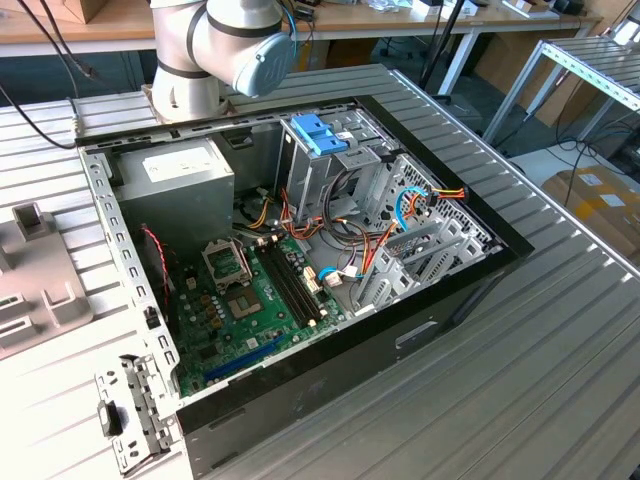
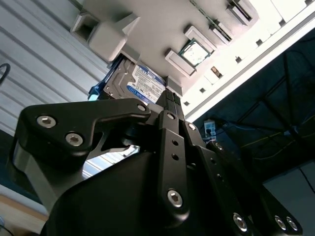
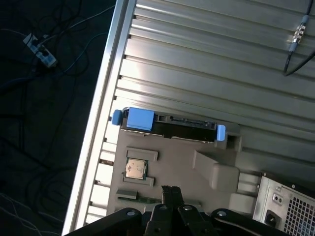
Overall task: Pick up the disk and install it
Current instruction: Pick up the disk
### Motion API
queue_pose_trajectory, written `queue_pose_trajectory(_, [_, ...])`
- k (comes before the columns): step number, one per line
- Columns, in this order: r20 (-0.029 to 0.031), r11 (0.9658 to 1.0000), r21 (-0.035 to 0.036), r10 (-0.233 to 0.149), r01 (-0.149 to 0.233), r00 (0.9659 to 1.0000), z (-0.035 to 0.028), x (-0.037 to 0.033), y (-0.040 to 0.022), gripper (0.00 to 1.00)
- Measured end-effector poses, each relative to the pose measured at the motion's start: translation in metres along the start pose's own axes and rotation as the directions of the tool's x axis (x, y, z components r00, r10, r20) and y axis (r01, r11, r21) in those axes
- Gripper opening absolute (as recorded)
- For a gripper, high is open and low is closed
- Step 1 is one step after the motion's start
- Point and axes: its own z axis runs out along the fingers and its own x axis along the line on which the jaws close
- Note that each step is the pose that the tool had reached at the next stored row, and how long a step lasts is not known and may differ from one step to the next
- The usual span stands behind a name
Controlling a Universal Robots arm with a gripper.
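The disk (image 3: 187,124) stands on edge in a slot of a grey holder tray (image 3: 177,155), its dark body framed by a light-blue carrier rail (image 3: 139,119). In the second wrist view the disk (image 2: 142,83) shows its white and blue label side. My gripper (image 3: 171,189) hovers over the tray a short way from the disk, touching nothing, with its two black fingers pressed together. Its tips (image 2: 171,96) point toward the disk's edge in the second wrist view. The open computer case (image 1: 300,250) lies on the table in the exterior view.
A processor chip (image 3: 136,168) sits in a tray pocket beside the disk. The table's edge (image 3: 106,98) runs close to the tray, with dark floor and cables beyond. A blue bracket (image 1: 318,133) tops the metal drive cage inside the case. A cable (image 3: 295,44) lies on the ribbed tabletop.
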Motion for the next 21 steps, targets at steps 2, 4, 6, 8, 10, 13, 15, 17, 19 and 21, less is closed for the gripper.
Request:
queue_pose_trajectory(2, [-0.0003,0.9999,-0.0001,-0.012,0.012,0.9999,0.0000,0.0000,0.0000,0.11])
queue_pose_trajectory(4, [-0.0007,0.9998,-0.0001,-0.021,0.021,0.9998,0.0000,0.0000,0.0000,0.11])
queue_pose_trajectory(6, [-0.0009,0.9995,-0.0003,-0.031,0.031,0.9995,0.0000,0.0000,0.0000,0.11])
queue_pose_trajectory(8, [-0.0012,0.9991,-0.0004,-0.042,0.042,0.9991,0.0000,0.0000,0.0000,0.11])
queue_pose_trajectory(10, [-0.0016,0.9986,-0.0004,-0.052,0.052,0.9986,0.0000,0.0000,0.0000,0.11])
queue_pose_trajectory(13, [-0.0022,0.9973,-0.0004,-0.073,0.073,0.9973,0.0000,0.0000,0.0000,0.11])
queue_pose_trajectory(15, [-0.0025,0.9966,-0.0004,-0.083,0.083,0.9966,0.0000,0.0000,0.0000,0.11])
queue_pose_trajectory(17, [-0.0028,0.9958,-0.0006,-0.092,0.092,0.9958,0.0001,0.0000,0.0000,0.11])
queue_pose_trajectory(19, [-0.0030,0.9950,-0.0007,-0.100,0.100,0.9950,0.0000,0.0000,0.0001,0.11])
queue_pose_trajectory(21, [-0.0033,0.9942,-0.0008,-0.108,0.108,0.9941,0.0000,0.0000,0.0001,0.11])
